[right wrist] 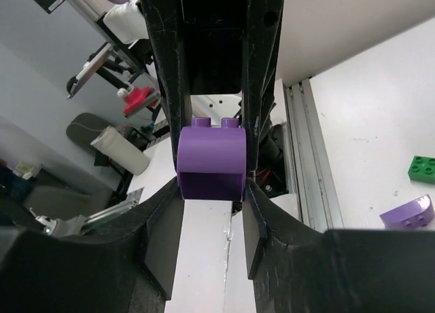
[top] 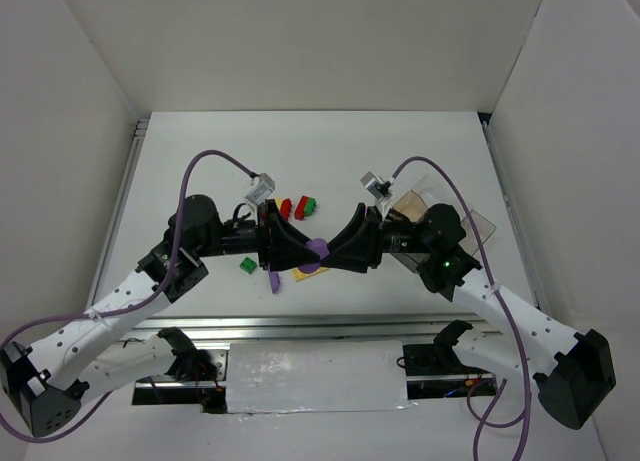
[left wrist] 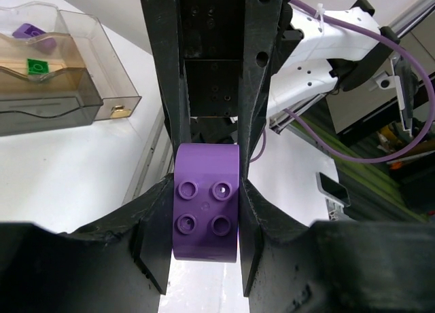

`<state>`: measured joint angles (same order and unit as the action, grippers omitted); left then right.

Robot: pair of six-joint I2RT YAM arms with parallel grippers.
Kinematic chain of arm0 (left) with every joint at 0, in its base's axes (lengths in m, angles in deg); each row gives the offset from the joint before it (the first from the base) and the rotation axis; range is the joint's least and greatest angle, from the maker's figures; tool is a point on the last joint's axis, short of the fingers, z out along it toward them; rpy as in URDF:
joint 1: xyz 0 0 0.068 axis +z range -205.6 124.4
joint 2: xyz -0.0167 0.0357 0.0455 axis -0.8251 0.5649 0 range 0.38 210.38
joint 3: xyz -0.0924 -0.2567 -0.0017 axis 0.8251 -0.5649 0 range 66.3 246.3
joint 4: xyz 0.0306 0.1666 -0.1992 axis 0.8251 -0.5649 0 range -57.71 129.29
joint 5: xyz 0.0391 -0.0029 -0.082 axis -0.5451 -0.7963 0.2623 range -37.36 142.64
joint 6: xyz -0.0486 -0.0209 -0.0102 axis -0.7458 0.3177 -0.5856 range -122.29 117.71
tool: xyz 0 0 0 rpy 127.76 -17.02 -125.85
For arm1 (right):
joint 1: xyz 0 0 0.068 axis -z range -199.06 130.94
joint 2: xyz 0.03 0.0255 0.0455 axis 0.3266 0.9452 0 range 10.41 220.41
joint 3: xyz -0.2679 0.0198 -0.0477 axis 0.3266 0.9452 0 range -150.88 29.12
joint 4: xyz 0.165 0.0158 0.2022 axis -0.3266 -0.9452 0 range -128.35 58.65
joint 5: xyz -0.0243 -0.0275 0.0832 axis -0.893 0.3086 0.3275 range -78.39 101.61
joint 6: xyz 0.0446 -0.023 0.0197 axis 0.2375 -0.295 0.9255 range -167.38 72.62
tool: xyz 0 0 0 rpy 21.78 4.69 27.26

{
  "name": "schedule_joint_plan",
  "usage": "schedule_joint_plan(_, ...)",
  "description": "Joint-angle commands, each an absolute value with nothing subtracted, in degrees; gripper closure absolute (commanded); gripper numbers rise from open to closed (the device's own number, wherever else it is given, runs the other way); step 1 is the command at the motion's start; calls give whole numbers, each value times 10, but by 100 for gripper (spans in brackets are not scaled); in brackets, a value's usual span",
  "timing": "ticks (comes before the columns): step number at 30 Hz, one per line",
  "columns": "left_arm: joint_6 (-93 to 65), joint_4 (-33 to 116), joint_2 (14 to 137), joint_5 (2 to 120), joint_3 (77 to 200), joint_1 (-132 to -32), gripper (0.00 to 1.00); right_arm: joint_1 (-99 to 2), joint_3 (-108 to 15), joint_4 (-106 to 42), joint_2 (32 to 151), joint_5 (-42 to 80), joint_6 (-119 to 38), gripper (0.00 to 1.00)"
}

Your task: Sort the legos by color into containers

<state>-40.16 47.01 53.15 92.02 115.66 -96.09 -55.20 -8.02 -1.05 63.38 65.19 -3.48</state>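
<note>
We see a plain purple brick [left wrist: 206,211], four-studded, between the black fingers [left wrist: 153,252] of the left gripper [left wrist: 205,245] and the equally black right gripper [right wrist: 212,211]. Up-left of the left fingers, the smoky clear box [left wrist: 102,89] shows a purple piece [left wrist: 28,31] and a green piece [left wrist: 39,66]. Right of the right fingers: a green brick [right wrist: 423,169] and a paler purple curved brick [right wrist: 408,212] on the white table [right wrist: 367,136].

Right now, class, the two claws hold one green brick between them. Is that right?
Not quite: the brick is purple, not green, as the left wrist view shows. The left claw and right claw do hold it between them.
</note>
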Motion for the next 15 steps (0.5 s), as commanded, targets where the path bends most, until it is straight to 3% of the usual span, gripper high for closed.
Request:
schedule_joint_plan(1, -390, 486, 518, 927, 1155, -958, 97, -556, -106, -2, 622, 634, -59, 96)
schedule_joint_plan(5, -389, 485, 517, 927, 1157, -958, 86, -555, -101, -2, 621, 625, -69, 100)
schedule_joint_plan(8, -386, 474, 521, 911, 1160, -958, 49, -555, -101, 0, 624, 621, -72, 100)
schedule_joint_plan(9, -387, 469, 521, 896, 1160, -958, 14, -555, -104, -9, 627, 620, -76, 100)
schedule_joint_plan(10, -388, 465, 521, 886, 1161, -959, 1, -555, -105, -15, 629, 617, -78, 100)
schedule_joint_plan(15, -379, 413, 530, 800, 1202, -958, 1, -540, -106, -52, 645, 580, -90, 100)
